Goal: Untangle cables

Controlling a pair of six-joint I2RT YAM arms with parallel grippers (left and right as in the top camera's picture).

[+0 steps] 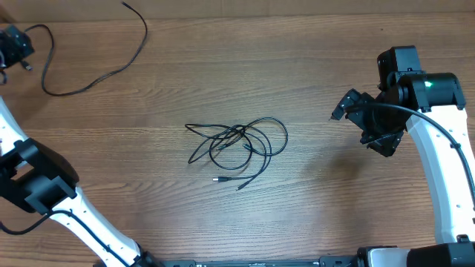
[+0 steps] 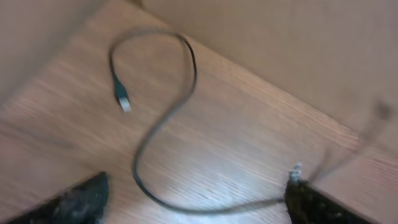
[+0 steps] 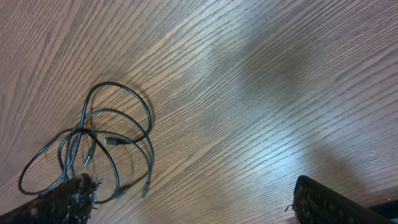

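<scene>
A tangled bundle of thin black cables [image 1: 237, 148] lies at the middle of the table; in the right wrist view the bundle [image 3: 106, 140] sits at the left. One separate cable [image 1: 111, 74] curves across the far left, and its S-shaped strand [image 2: 168, 114] and silvery plug tip [image 2: 123, 102] show in the blurred left wrist view. My left gripper [image 1: 16, 46] hovers at the far left corner with its jaws [image 2: 199, 208] wide open, and that strand runs on the wood between the fingers and up to the right finger [image 2: 317, 205]. My right gripper [image 1: 362, 127] [image 3: 199, 205] hangs open, right of the bundle, holding nothing.
The table's far left corner edge [image 2: 261, 78] runs close behind the loose strand. A thicker black arm cable [image 1: 438, 122] loops along the right arm. Bare wood [image 1: 319, 185] lies between the bundle and the right arm.
</scene>
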